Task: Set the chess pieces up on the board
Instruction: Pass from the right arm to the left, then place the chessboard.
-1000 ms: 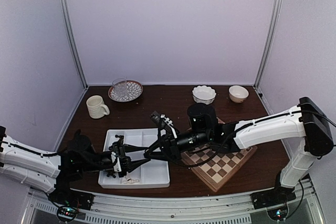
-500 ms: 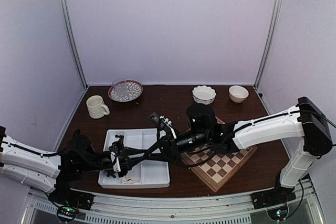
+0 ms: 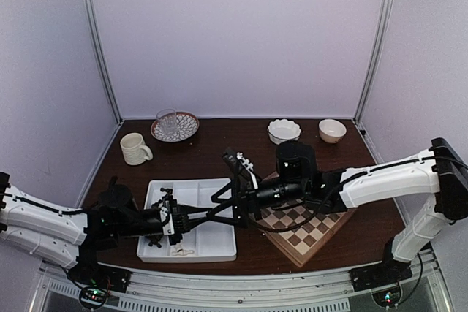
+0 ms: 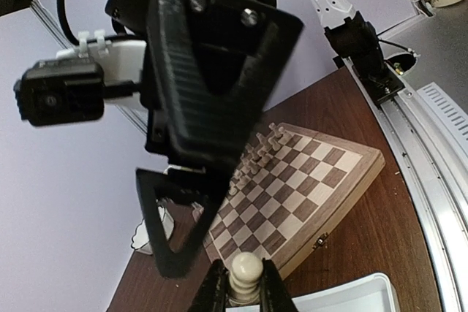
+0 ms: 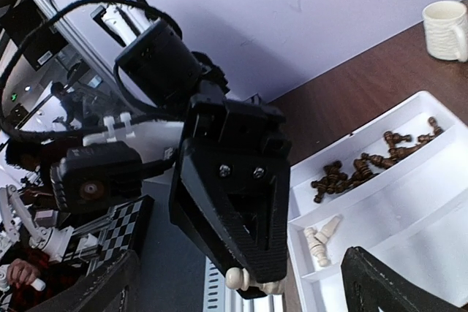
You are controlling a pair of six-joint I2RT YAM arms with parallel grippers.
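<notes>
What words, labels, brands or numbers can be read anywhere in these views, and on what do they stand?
None can be read in any view.
The mug, the white tray, the board, the scalloped bowl and the plain bowl show no print.

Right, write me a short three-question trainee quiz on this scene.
1. True or false: the left fingers hold a cream chess piece.
2. The heap of dark pieces lies: A in the mug; B in the white tray; C in a bowl.
3. Fill in: the right fingers stand ____ (open/shut).
Key: 1 true; 2 B; 3 open.
</notes>
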